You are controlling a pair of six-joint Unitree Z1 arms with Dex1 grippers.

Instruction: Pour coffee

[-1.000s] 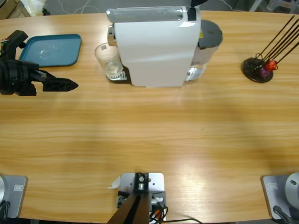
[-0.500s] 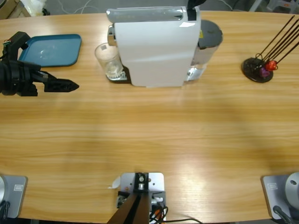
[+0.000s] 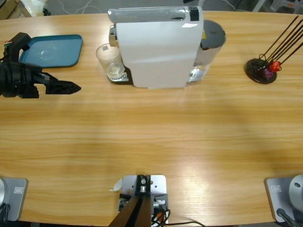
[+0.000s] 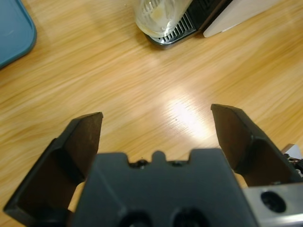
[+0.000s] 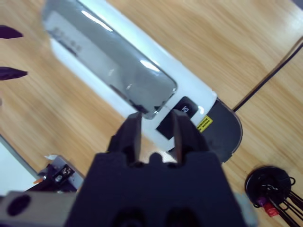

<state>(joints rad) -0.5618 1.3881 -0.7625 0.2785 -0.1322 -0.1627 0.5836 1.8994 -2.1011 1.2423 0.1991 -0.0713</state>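
A clear glass (image 3: 110,61) stands on the drip tray at the left side of the white coffee machine (image 3: 156,47). In the left wrist view the glass (image 4: 158,14) holds a little pale amber coffee (image 4: 160,10) at its bottom. My left gripper (image 3: 71,87) lies low over the table left of the glass, pointing at it, open and empty (image 4: 156,118). My right gripper (image 5: 156,120) hangs high above the machine (image 5: 118,71), looking down on its top, shut on nothing. It is out of the high view.
A teal tray (image 3: 52,49) lies at the back left, just behind the left arm. A black capsule stand (image 3: 261,71) with purple and red capsules and thin rods sits at the far right, also in the right wrist view (image 5: 270,189).
My left gripper has crept a little to the right toward the glass. The black tip of the right gripper at the top edge above the machine has left the high view.
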